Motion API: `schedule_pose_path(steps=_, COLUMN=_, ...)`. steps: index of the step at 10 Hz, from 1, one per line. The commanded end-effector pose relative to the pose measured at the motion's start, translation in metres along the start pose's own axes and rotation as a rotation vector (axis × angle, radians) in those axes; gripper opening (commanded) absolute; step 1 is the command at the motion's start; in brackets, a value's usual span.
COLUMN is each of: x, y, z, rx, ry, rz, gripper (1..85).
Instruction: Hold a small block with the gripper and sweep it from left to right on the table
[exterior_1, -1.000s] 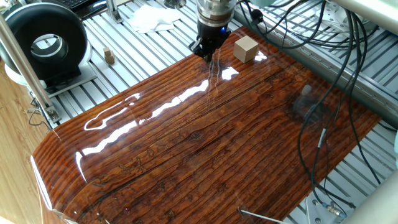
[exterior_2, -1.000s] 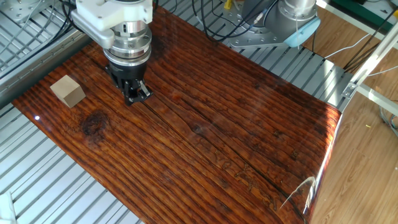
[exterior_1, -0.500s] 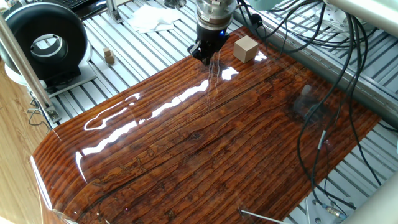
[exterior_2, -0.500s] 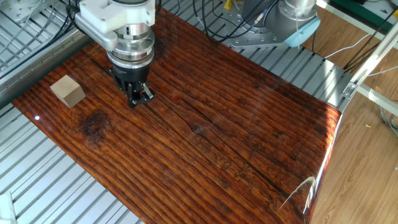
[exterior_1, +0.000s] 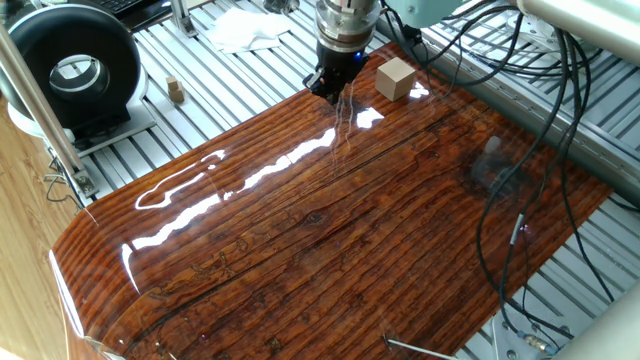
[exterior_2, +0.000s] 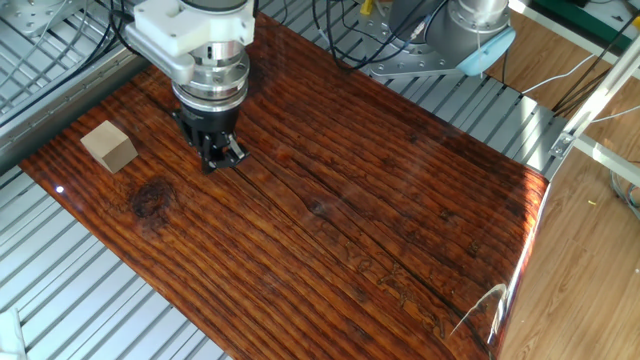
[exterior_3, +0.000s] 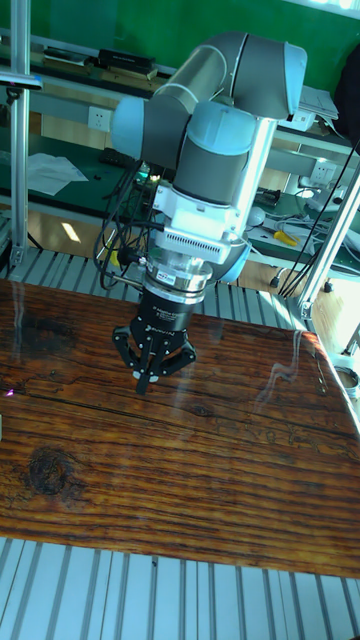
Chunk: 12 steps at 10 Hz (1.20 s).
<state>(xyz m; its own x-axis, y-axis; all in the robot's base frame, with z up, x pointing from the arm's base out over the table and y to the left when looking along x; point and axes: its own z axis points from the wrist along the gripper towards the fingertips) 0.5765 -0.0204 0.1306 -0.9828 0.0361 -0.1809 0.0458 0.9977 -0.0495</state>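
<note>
Tall fixed view: the gripper (exterior_3: 146, 382) was seen with fingers closed and empty above the table (exterior_3: 230, 470)

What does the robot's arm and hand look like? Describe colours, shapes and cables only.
The arm has fat grey tube sections with pale-blue joint caps. Below sits a white ribbed collar, then a silver cylindrical wrist. The hand is a black two-fingered claw with a small blue light. Black cables hang beside the wrist.

Arm cut off by the top edge in both fixed views; small block (exterior_1: 396, 78) outside the tall view; table (exterior_3: 230, 470) cropped at both sides.
</note>
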Motion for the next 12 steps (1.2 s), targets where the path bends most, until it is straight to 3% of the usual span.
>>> schedule_pose_path(steps=1, x=0.014, y=0.033, z=-0.003, rx=-0.130, ry=0.053, rz=0.012, gripper=1.0)
schedule_pose_path(steps=3, x=0.024, y=0.028, z=-0.003, rx=-0.114, ry=0.090, rz=-0.017, gripper=1.0)
schedule_pose_path(steps=4, x=0.023, y=0.024, z=-0.003, rx=-0.095, ry=0.088, rz=-0.019, gripper=1.0)
schedule_pose_path(steps=6, x=0.009, y=0.011, z=0.015, rx=-0.104, ry=0.075, rz=-0.004, gripper=1.0)
schedule_pose_path(steps=9, x=-0.016, y=-0.042, z=0.036, rx=-0.067, ry=0.086, rz=-0.042, gripper=1.0)
schedule_pose_path(steps=11, x=-0.031, y=-0.078, z=0.042, rx=-0.068, ry=0.109, rz=-0.065, gripper=1.0)
schedule_pose_path(steps=12, x=-0.038, y=-0.106, z=0.049, rx=-0.032, ry=0.115, rz=-0.059, gripper=1.0)
